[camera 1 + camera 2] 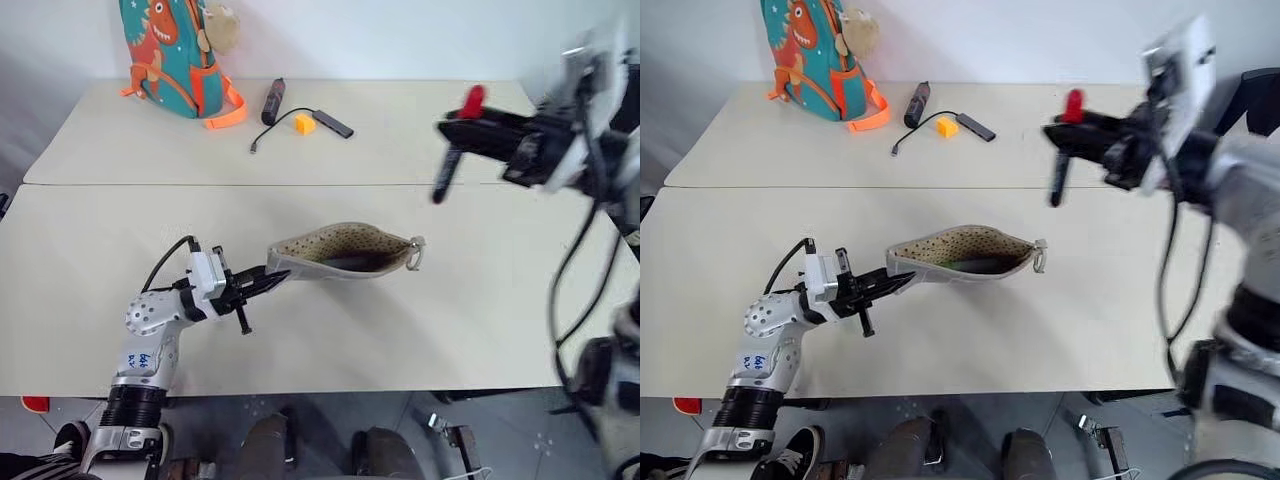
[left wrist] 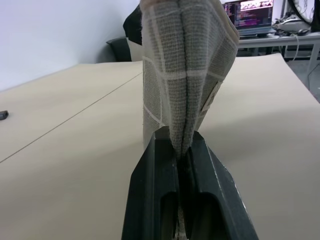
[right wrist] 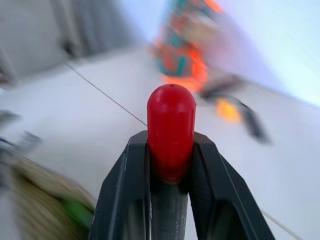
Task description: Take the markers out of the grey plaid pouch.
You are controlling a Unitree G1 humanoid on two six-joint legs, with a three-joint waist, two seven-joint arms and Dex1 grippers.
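Nearest, at about seven o'clock on the desk [image 1: 420,330], the left gripper [image 1: 268,284] has its fingers [image 2: 160,170] pressed together on one end of the grey plaid pouch [image 1: 345,250], pinching the fabric. The pouch hangs out from that grip toward three o'clock, its mouth gaping open with a dotted lining and a green marker [image 1: 958,265] lying inside. Higher up at about two o'clock, the right gripper [image 1: 462,128] pinches a red and black marker [image 1: 455,150] near its red cap, held in the air well apart from the pouch. Farthest, around eleven to twelve o'clock, stand a dinosaur backpack [image 1: 175,50], a dark stick [image 1: 272,100], a small yellow block [image 1: 305,124] and a flat black bar [image 1: 333,123] with a cable.
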